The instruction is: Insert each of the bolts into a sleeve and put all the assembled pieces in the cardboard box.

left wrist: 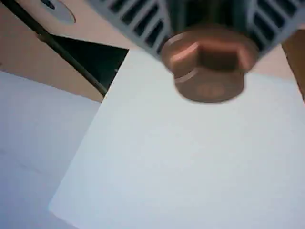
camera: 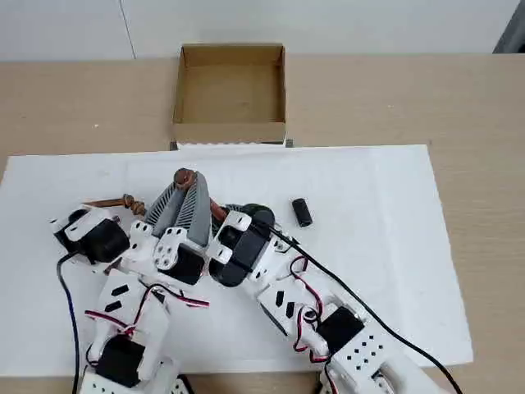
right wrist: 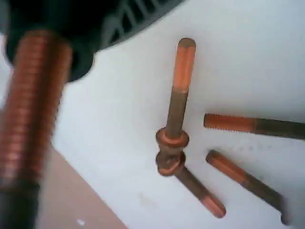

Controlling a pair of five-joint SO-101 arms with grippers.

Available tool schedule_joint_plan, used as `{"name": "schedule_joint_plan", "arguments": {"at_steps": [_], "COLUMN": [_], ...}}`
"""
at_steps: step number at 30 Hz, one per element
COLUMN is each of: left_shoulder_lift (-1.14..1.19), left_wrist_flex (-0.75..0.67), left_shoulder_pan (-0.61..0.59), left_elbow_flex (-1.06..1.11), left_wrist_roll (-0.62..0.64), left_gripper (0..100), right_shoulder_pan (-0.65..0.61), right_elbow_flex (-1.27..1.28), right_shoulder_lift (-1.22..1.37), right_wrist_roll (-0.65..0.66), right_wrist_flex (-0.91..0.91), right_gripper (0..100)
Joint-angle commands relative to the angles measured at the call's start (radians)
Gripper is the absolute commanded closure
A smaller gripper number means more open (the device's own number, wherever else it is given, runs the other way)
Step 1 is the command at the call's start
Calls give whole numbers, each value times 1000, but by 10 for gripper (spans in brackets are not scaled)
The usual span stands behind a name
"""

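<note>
Left gripper [camera: 185, 187] pinching bolt [left wrist: 207, 67] just under its head. Right gripper [camera: 236, 215] clamped on dark sleeve [right wrist: 80, 62], thread at its mouth. I judge first assembly is in hand, none finished. Cardboard box [camera: 230, 131] beyond sheet holds no pieces. Spare sleeve [camera: 302, 212] and loose bolts [right wrist: 177, 109] lie on white sheet [camera: 394, 271], mine to pair next.

The wooden table [camera: 484, 123] is carrying a white sheet [camera: 394, 271] and an open cardboard box [camera: 230, 131], which is sitting just beside the sheet's far edge.
</note>
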Motion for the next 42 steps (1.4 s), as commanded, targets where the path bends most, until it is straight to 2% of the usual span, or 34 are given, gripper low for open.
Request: {"name": "schedule_joint_plan", "arguments": {"at_steps": [1, 5, 12, 21, 25, 31, 39, 42], "left_shoulder_lift": [-6, -6, -5, -5, -6, -6, -6, -6], "left_wrist_flex": [-21, -17, -20, -9, 94, 252, 269, 267], "left_shoulder_pan": [-15, -55, -52, 103, 138, 216, 219, 181], "left_elbow_flex": [-5, -4, 15, 62, 70, 68, 65, 64], "left_wrist_roll": [-14, -31, -29, -34, -78, -81, -84, -89], "left_gripper": [994, 994, 994, 994, 994, 994, 987, 910], "right_shoulder_pan": [-10, -10, -10, -10, -10, -10, -5, -5], "right_elbow_flex": [-80, -80, -80, -81, -83, -83, -83, -80], "right_shoulder_lift": [-19, -19, -19, -19, -21, -21, -21, -21], "right_wrist_roll": [11, 11, 9, 12, 12, 12, 12, 9], "right_wrist_flex": [-22, -24, -24, -24, -24, -25, -25, -25], "right_gripper": [997, 997, 997, 997, 997, 997, 997, 997]}}
